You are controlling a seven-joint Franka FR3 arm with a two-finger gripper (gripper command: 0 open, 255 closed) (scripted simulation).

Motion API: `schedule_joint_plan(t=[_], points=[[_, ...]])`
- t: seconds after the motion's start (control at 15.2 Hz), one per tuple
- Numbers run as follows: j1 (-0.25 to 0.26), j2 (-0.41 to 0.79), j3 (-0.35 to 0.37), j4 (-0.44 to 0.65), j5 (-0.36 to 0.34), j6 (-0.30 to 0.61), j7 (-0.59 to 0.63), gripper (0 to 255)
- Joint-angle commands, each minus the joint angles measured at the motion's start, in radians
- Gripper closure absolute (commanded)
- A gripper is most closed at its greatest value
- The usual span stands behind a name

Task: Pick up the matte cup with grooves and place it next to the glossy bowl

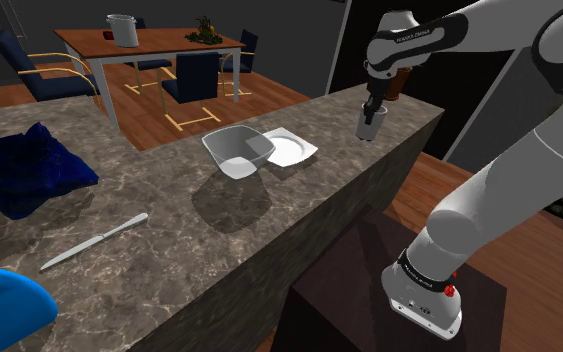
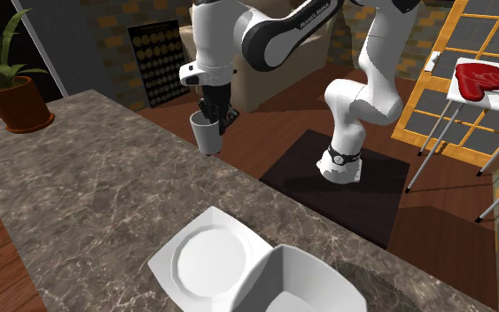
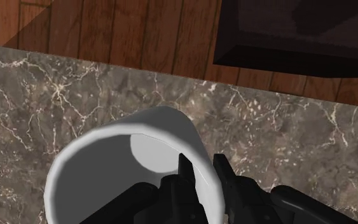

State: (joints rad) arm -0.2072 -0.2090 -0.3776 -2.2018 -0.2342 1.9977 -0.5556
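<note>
The gripper [image 1: 374, 108] is clamped on the wall of the white cup [image 1: 371, 124], with one finger [image 3: 185, 172] inside the rim and the other outside against it. The cup [image 2: 206, 136] is upright over the marble counter [image 1: 169, 250], close to its edge on the stand's side; whether its base touches the surface cannot be determined. The white bowl [image 1: 237, 152] sits well apart from the cup, further along the counter, touching a white plate [image 1: 291, 149] that lies between the bowl and the cup.
</note>
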Motion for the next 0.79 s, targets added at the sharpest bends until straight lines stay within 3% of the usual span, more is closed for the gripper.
schedule_joint_plan(t=[0.0, 0.73], points=[[0.001, -0.009, 0.003, 0.02, 0.0, -0.029, -0.001, 255], [0.006, -0.033, 0.016, 0.145, 0.006, -0.176, -0.017, 255]])
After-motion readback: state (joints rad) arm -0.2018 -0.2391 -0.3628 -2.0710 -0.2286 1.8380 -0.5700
